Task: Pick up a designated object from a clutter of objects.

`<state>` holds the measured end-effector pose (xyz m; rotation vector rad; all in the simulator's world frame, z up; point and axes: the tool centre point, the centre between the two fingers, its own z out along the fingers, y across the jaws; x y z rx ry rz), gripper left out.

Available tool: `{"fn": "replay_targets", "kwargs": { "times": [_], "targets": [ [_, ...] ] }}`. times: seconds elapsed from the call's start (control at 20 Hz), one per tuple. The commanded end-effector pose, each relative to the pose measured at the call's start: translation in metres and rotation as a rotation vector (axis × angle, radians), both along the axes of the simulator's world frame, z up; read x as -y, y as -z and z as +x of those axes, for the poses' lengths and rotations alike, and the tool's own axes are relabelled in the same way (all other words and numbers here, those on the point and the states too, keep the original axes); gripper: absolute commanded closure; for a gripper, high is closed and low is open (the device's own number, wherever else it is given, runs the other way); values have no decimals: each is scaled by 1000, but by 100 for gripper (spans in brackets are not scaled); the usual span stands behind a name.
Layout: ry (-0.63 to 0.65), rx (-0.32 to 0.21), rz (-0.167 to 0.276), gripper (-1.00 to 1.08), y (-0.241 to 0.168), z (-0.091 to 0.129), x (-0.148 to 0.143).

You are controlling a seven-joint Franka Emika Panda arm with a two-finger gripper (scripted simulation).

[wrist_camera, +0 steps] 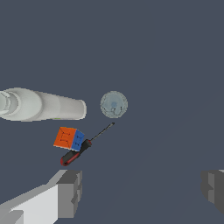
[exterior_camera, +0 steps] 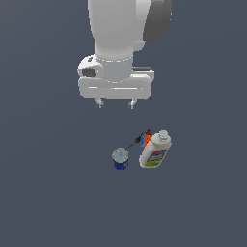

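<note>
A: Where's the blue can [exterior_camera: 120, 158]?
B: Upright beside the white bottle [exterior_camera: 156, 150], screwdriver [wrist_camera: 83, 148] tip near it.
A: Gripper [exterior_camera: 115, 103]?
B: Fingers apart, empty, high above. Centre over the lid, descend straight, avoid the screwdriver

A: Occlusions? Exterior view: red-and-black-handled thin screwdriver [exterior_camera: 136, 141] handle partly hidden behind the orange-and-blue cube, only the cube's edge behind the white plastic bottle with colourful label [exterior_camera: 155, 152].

B: Wrist view: bottle [wrist_camera: 39, 105] cap end cropped at 9 o'clock edge; both grey gripper fingers [wrist_camera: 69, 193] cropped, label not visible.
</note>
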<state>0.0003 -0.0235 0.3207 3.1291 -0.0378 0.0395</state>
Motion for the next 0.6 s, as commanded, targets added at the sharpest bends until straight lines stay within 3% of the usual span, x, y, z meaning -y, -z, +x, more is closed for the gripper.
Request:
{"fn": "replay_targets", "kwargs": {
  "times": [0.0,0.55],
  "targets": [
    [0,0,0,-92,0,0,0],
    [58,22,-11,-92,-18,2,31]
  ]
}}
